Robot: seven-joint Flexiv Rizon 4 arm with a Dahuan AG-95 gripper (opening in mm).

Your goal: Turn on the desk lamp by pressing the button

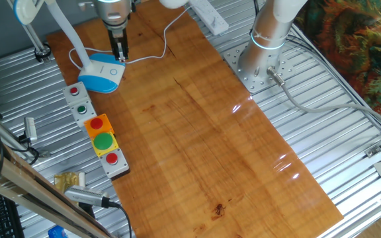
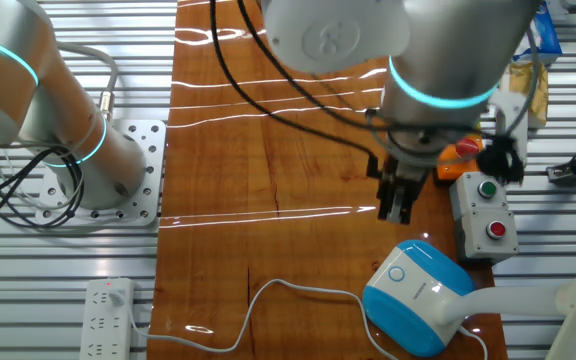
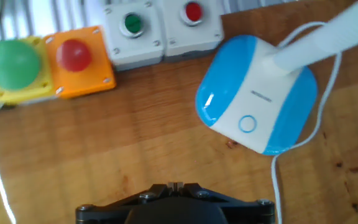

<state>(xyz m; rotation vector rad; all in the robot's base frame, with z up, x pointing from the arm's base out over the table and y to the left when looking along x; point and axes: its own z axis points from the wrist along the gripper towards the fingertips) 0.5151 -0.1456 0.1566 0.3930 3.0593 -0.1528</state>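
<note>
The desk lamp stands at the far left of the wooden board, with its blue-rimmed, white-topped base (image 1: pixel 103 74), slanted white arm (image 1: pixel 68 30) and white cord (image 1: pixel 157 43). The small round button (image 3: pixel 247 124) lies flush in the base's white top (image 3: pixel 257 93) and also shows in the other fixed view (image 2: pixel 397 274). My gripper (image 1: pixel 120 55) hangs just beside the base, above the board. In the other fixed view the gripper (image 2: pixel 398 212) is a short way off the base (image 2: pixel 423 295). In the hand view the fingertips (image 3: pixel 176 185) touch each other, shut on nothing.
A row of grey and orange boxes (image 1: pixel 98 132) with red and green buttons lies along the board's left edge, next to the lamp base. A white power strip (image 2: pixel 108 310) and the arm's mount (image 1: pixel 263 59) sit on the slatted metal table. The cord (image 2: pixel 268 295) loops over the board.
</note>
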